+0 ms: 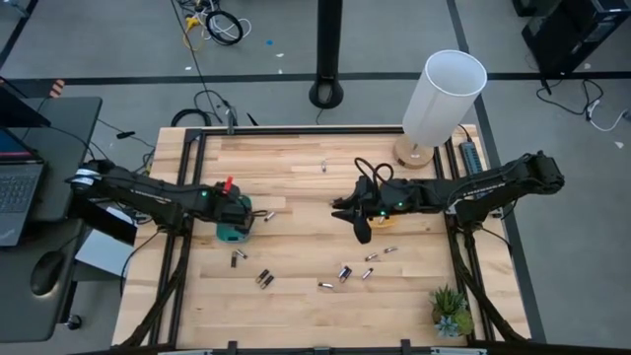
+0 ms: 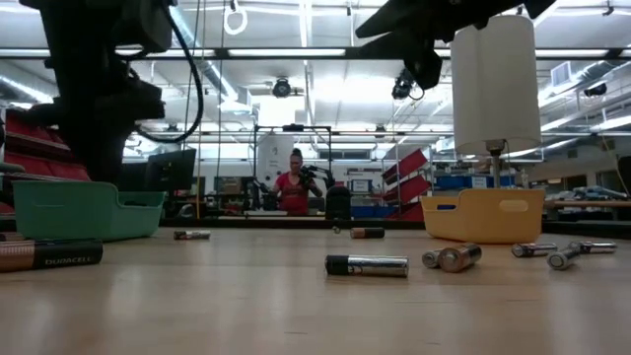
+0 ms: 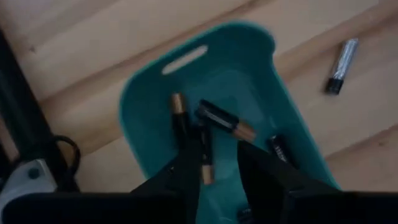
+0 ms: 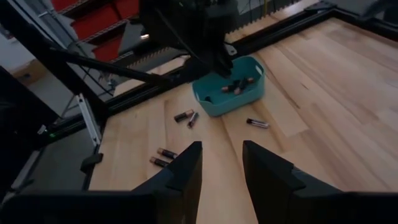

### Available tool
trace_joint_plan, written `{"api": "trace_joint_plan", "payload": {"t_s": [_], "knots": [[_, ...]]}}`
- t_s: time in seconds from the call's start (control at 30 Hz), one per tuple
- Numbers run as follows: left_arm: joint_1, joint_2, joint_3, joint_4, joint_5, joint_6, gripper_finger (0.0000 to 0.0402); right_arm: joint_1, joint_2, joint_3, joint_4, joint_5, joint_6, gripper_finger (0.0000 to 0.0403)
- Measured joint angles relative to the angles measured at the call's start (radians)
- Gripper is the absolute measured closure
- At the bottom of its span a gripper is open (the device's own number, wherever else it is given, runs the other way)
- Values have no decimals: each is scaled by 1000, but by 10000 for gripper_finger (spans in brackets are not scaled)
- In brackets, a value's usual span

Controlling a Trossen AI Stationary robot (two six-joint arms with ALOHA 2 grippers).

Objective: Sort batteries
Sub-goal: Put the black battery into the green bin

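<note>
- High view: the left tool [image 1: 237,219] hangs right over the green tray [image 1: 233,231] on the left half of the desk [image 1: 296,168]. The right tool [image 1: 361,225] sits above the yellow tray [image 1: 384,223], near the white lamp [image 1: 444,97]. Loose batteries [image 1: 344,273] lie scattered across the front of the desk, one more [image 1: 323,167] lies far back, and one [image 1: 268,215] lies just beside the green tray.
- Low view: several cells [image 2: 367,264] lie on the wood between the two trays, so plenty is left to sort. A person [image 2: 295,184] stands far off in the room.
- Left wrist view: the left tool [image 3: 219,165] has its fingers parted with nothing between them, poised over the tray's inside, where at least four batteries [image 3: 224,120] already lie.
- Right wrist view: the right tool [image 4: 221,168] is spread apart and empty, well above the desk.
- Judgement: sorting is partly done; the green tray holds a few cells, and roughly ten stay loose. What the yellow tray holds cannot be told.
</note>
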State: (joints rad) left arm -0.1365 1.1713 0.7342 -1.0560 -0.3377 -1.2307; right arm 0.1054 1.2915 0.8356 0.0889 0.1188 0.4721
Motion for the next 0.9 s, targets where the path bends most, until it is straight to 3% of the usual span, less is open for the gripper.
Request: {"api": "trace_joint_plan", "payload": {"t_s": [0.23,0.43,0.6,0.9], "knots": [[-29,0,94,32,31,107,249,-1,0,0,-24,0,3,281],[-193,1,179,402,66,212,250,0,0,0,-78,-1,26,281],[-311,68,159,516,67,72,250,-1,0,0,-76,-1,23,281],[-468,259,159,568,187,-193,250,-9,0,0,-75,2,-4,281]]}}
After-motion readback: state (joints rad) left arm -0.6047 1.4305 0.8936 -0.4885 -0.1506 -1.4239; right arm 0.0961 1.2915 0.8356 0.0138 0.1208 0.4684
